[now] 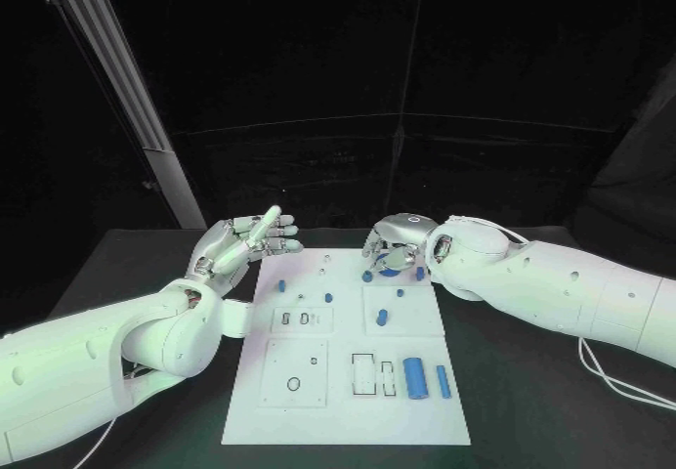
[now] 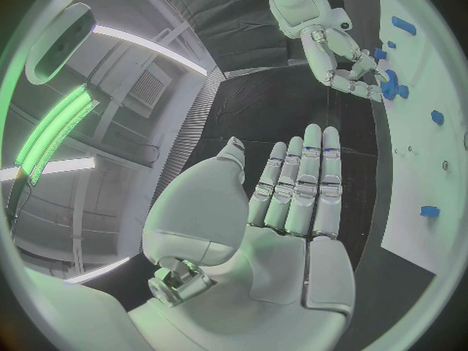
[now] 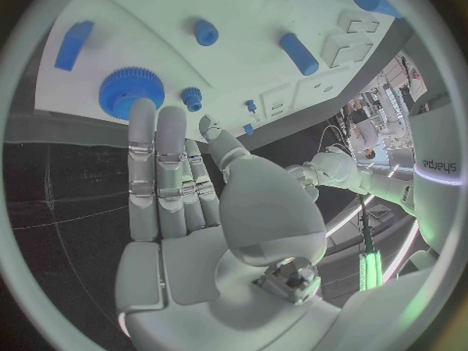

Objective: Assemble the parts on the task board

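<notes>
White rounded arms (image 1: 127,342) with thin cables, silver jointed hands (image 1: 247,242).

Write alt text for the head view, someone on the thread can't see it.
Two white robot arms reach over a white task board on a black table: the right hand hovers at the board's far edge over small blue parts, the left hand is raised open, holding nothing, beside the board. A blue cylinder and thinner blue rod lie near the front.

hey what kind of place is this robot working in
Probably a robotics lab or test cell: a black table ringed by dark curtains, a white task board with blue parts, and strip lights overhead in the left wrist view.
</notes>
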Controlling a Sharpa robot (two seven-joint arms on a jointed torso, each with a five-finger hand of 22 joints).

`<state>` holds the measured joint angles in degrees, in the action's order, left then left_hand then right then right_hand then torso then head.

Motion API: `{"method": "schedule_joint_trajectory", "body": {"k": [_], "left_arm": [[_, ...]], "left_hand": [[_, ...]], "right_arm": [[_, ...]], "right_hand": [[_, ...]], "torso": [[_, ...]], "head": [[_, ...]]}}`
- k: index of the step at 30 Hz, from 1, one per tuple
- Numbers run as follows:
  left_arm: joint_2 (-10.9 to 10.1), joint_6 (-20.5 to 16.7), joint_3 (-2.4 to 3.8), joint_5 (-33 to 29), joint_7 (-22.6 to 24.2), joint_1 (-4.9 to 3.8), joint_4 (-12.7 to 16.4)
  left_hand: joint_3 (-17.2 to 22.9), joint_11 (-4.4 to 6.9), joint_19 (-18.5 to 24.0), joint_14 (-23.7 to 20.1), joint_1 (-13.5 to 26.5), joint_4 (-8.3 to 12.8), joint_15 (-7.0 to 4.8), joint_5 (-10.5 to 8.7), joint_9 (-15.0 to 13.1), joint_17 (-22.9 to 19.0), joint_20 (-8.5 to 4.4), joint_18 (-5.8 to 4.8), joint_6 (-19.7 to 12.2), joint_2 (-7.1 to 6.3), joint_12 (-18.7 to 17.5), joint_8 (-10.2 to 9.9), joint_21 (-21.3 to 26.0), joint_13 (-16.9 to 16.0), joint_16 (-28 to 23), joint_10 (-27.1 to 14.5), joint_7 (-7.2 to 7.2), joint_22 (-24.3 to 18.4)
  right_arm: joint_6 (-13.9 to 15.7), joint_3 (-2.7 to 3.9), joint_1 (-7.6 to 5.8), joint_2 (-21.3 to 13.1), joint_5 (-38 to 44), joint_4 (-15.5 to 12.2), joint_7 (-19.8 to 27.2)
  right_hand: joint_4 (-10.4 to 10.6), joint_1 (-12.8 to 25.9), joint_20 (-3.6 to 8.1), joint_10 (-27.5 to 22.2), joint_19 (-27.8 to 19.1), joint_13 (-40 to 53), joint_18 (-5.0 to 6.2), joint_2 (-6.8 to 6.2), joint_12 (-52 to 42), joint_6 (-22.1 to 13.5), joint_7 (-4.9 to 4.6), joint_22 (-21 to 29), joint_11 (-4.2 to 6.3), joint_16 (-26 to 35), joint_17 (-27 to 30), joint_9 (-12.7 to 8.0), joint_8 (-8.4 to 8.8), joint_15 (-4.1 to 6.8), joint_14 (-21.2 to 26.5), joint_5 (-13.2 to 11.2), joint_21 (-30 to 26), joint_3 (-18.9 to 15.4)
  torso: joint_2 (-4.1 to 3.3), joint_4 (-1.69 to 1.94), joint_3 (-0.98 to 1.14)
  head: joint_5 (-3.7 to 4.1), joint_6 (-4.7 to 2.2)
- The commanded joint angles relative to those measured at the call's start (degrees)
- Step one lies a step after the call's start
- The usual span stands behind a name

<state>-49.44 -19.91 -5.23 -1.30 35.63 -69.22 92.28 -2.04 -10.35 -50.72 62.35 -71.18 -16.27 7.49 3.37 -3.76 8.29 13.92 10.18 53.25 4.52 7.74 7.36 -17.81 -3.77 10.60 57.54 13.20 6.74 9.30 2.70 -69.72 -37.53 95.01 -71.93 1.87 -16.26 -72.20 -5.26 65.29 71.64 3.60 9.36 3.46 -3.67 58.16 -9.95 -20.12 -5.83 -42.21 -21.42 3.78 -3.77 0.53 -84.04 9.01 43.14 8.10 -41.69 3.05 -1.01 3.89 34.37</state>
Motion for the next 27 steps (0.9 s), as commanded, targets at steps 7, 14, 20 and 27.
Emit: {"method": "schedule_joint_trajectory", "body": {"k": [7, 14, 20, 27], "left_arm": [[-0.4, 1.5, 0.04, 0.2, -0.4, -0.13, 0.7], [-0.6, 1.4, 0.05, 0.2, -0.5, -0.21, 0.8], [-0.6, 1.5, 0.05, 0.2, -0.7, -0.28, 0.9], [-0.7, 1.6, 0.05, 0.2, -1.0, -0.32, 0.8]], "left_hand": [[-0.3, -0.26, -0.3, -0.1, 0.0, 0.0, 0.19, 0.17, 0.1, 0.1, 0.07, 0.32, -0.2, -0.06, -0.4, -0.3, 0.4, 0.1, -0.4, -0.1, 0.72, -0.1], [-0.4, -0.27, -0.3, -0.2, 0.0, 0.0, 0.20, 0.17, 0.1, 0.1, 0.08, 0.32, -0.2, -0.03, -0.4, -0.3, 0.4, 0.1, -0.5, -0.1, 0.74, -0.2], [-0.4, -0.29, -0.3, -0.2, 0.0, 0.0, 0.21, 0.18, 0.1, 0.1, 0.09, 0.31, -0.2, 0.01, -0.4, -0.3, 0.5, 0.1, -0.5, -0.1, 0.75, -0.2], [-0.4, -0.29, -0.3, -0.2, 0.0, 0.0, 0.22, 0.18, 0.1, 0.1, 0.09, 0.31, -0.2, 0.01, -0.4, -0.4, 0.5, 0.1, -0.5, -0.2, 0.75, -0.2]], "right_arm": [[-4.5, 0.07, -0.25, 0.3, 3.4, -0.5, -0.7], [-6.0, 0.07, -0.27, 0.6, 3.4, -0.6, -0.4], [-6.7, 0.06, -0.26, 1.0, 3.7, -0.1, -0.3], [-6.6, 0.06, -0.26, 1.4, 3.8, 0.6, -0.1]], "right_hand": [[0.1, 0.1, -0.25, -0.4, -1.5, 0.1, 1.12, -0.71, 0.1, -0.2, 0.02, -2.7, 0.10, -10.2, -10.5, 0.0, 0.04, -0.68, -0.8, -0.2, 4.4, 1.7], [0.0, 0.1, -0.37, -0.1, -2.2, 0.1, 1.09, -0.70, 0.1, 0.1, 0.19, -4.2, 0.15, -15.1, -15.7, 0.0, 0.02, -0.60, -0.7, -0.2, 6.8, 3.0], [0.1, 0.1, -0.37, 0.3, -1.6, 0.1, 0.64, -0.40, 0.0, 0.6, 0.26, -8.3, 0.23, -18.5, -19.6, 0.1, -0.07, -0.59, -0.9, -0.2, 10.2, 4.3], [0.2, 0.1, -0.39, 1.0, -1.2, 0.1, 0.24, 0.15, 0.0, 1.0, 0.28, -11.7, 0.32, -21.0, -22.2, 0.1, -0.07, -0.57, -0.9, -0.5, 13.1, 5.9]], "torso": [[-0.94, 0.19, -0.18], [-1.25, 0.19, -0.17], [-1.53, 0.21, -0.11], [-1.73, 0.32, -0.13]], "head": [[0.06, 0.07], [0.14, 0.20], [0.14, 0.35], [0.17, 0.47]]}}
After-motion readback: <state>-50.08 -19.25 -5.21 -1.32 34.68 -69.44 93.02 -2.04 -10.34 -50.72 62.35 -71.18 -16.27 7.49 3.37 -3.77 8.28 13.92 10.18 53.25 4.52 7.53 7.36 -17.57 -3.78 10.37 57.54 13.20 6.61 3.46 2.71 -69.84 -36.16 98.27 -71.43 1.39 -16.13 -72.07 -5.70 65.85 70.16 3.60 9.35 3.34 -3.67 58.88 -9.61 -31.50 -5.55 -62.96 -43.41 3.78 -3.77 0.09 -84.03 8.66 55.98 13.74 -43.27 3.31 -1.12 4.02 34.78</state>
